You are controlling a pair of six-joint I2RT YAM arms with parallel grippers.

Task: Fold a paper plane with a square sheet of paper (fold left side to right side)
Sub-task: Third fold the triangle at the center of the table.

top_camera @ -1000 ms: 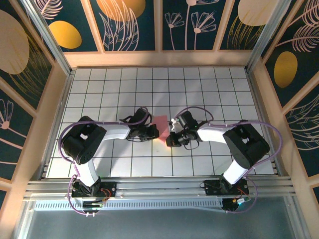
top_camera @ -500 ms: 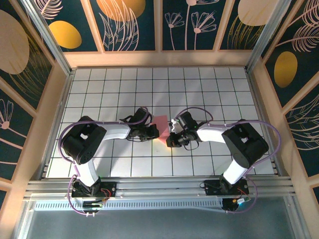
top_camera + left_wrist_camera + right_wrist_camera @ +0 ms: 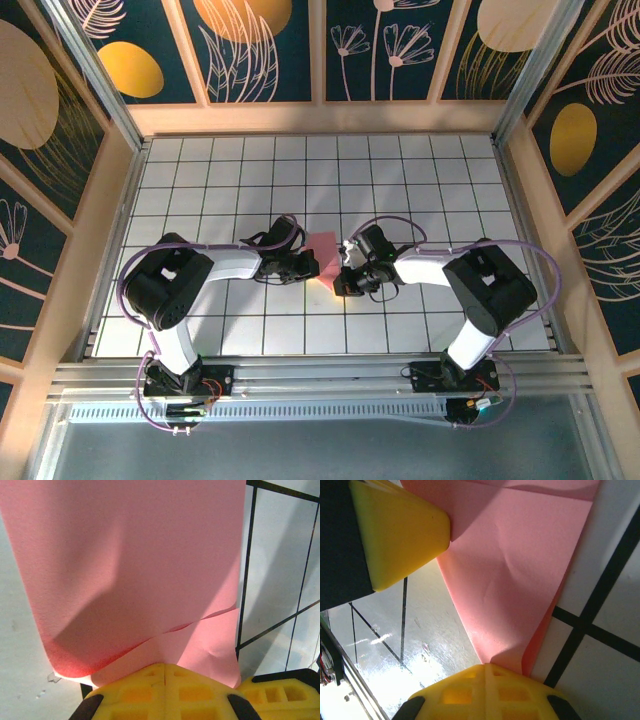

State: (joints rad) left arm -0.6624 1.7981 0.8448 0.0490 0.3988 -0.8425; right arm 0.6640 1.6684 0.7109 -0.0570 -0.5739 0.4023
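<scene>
Tools: your left tool (image 3: 165,667) pinches square sheet of paper (image 3: 325,248), jaws closed; right tool (image 3: 486,666) likewise, seemingly at opposite edge. Sheet curled, doubled over, at counter (image 3: 420,180) middle.

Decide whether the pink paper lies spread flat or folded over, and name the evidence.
Folded over: in the left wrist view the square sheet of paper shows one layer's edge crossing another layer.

Left fingers (image 3: 134,696), right fingers (image 3: 462,696), both pressed together.
</scene>
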